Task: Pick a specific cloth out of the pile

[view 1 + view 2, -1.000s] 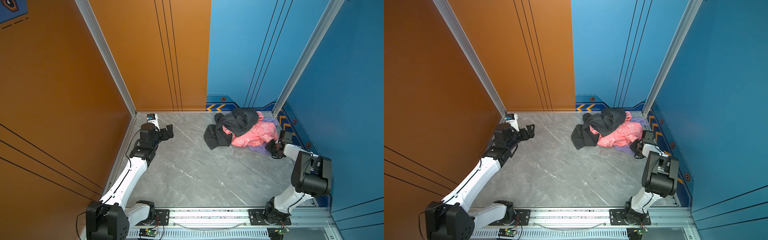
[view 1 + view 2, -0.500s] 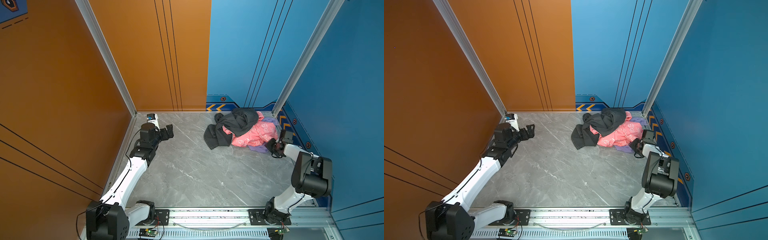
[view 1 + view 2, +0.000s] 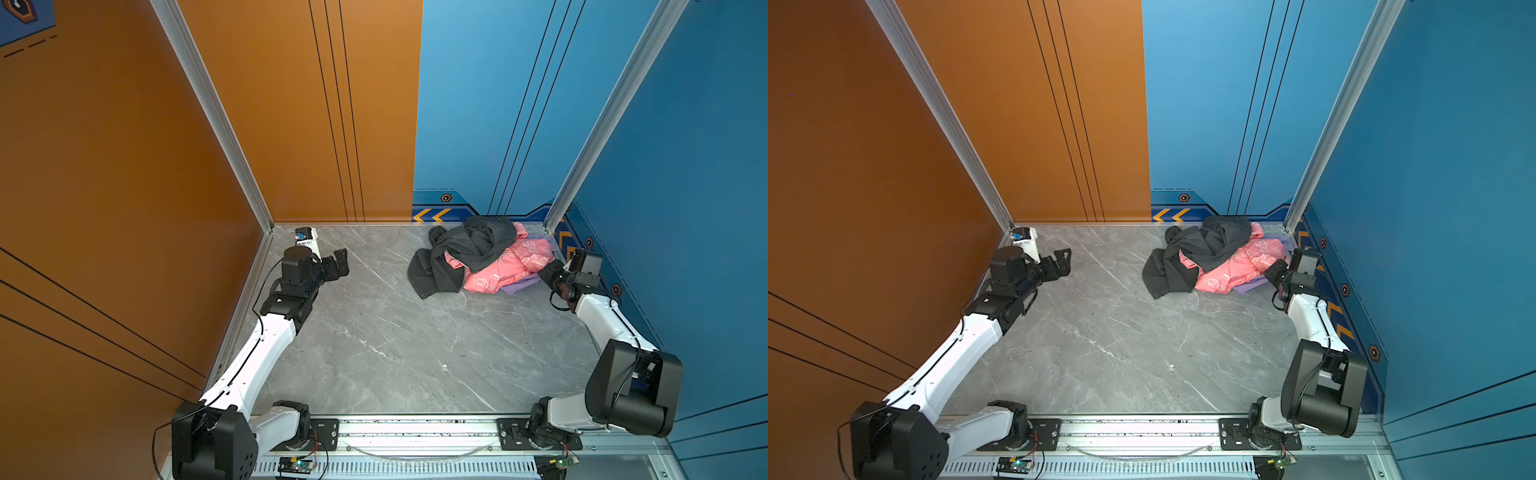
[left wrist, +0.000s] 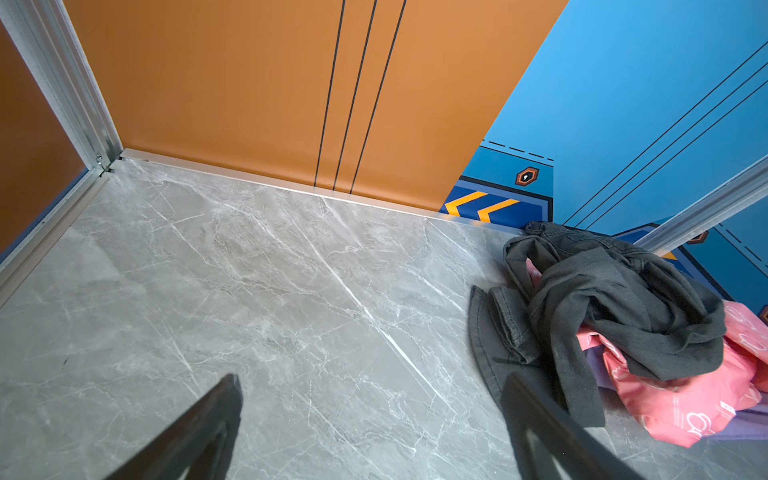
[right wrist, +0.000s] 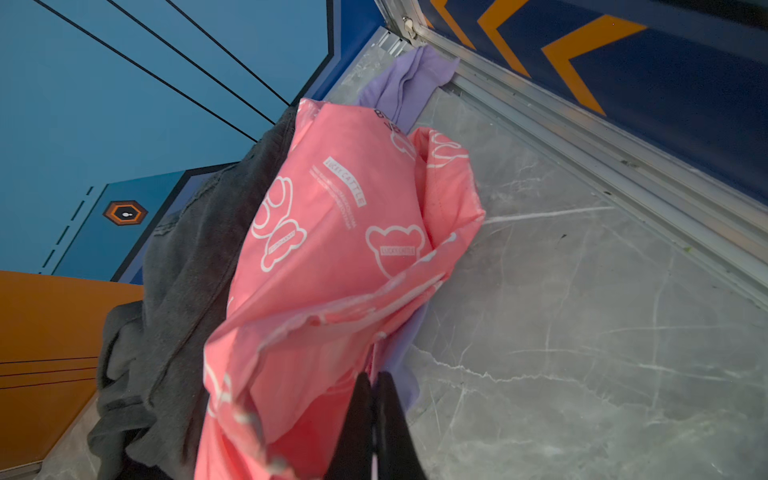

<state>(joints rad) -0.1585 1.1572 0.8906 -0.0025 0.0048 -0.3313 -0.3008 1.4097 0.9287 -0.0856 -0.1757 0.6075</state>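
Cloth (image 5: 409, 79), lavender: lying beneath pile (image 3: 478, 249), not yet drawn out; right tool (image 5: 374, 380) pressed together at its edge, hold unconfirmed; left tool (image 4: 374, 380) spread wide above desk (image 3: 374, 353), well apart.

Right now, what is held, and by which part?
Left gripper open, empty. Right gripper shut where lavender cloth meets pink garment; a hold cannot be told.

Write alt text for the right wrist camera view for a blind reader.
The right gripper, shut, sits where a pink garment with white print overlies the lavender cloth; which fabric it pinches is unclear. A dark grey garment lies against the pink one, on a grey marble surface.
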